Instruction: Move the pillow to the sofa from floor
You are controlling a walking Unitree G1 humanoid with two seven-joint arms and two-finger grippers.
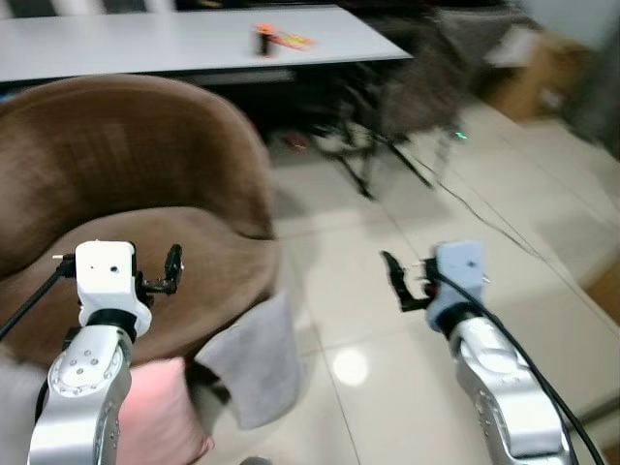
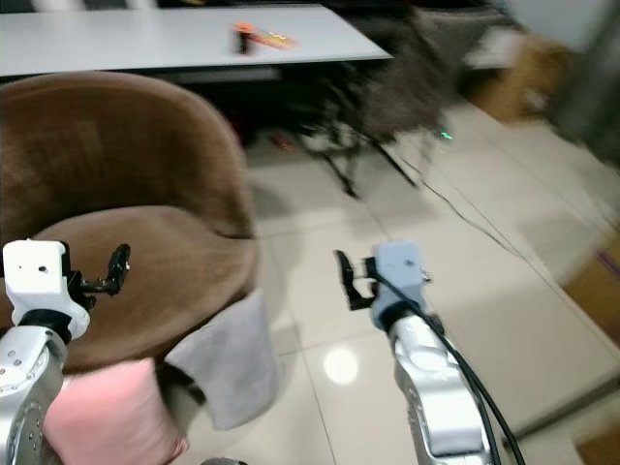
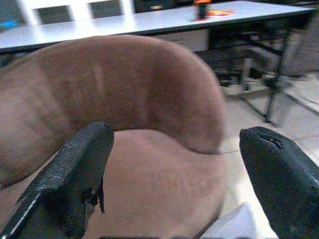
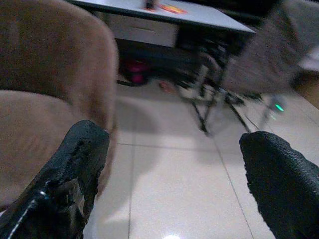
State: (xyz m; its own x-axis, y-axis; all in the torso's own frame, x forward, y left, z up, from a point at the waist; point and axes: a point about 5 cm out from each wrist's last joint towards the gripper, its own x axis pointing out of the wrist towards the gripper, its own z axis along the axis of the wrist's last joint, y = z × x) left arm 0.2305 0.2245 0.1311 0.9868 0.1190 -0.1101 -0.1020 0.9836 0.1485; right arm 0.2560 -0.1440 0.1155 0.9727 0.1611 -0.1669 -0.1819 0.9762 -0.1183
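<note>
A: Where does the pink pillow (image 1: 160, 407) lie?
B: Low at the foot of the brown sofa (image 1: 145, 203), at its front edge, partly hidden behind the left arm. Just beside it a grey pillow (image 1: 254, 360) leans against the sofa's front, its lower edge on the tiled floor (image 1: 387, 320). Whether the pink one rests on the floor cannot be told.

A: And the left tool (image 1: 172, 268)?
B: Raised over the sofa seat. In the left wrist view its two black fingers (image 3: 75, 174) stand wide apart, with the seat and the curved backrest seen between them; they grip nothing.

A: The right tool (image 1: 395, 281)?
B: Held above bare floor, to the right of the sofa and well apart from both pillows. Its fingers (image 4: 75, 164) are likewise spread wide and carry nothing.

A: What lies beyond?
B: A long white worktop (image 1: 194, 44) stands behind the sofa, bearing a small dark item and an orange one, both blurred. To its right are dark folding frames and a cable trailing across the tiles.
</note>
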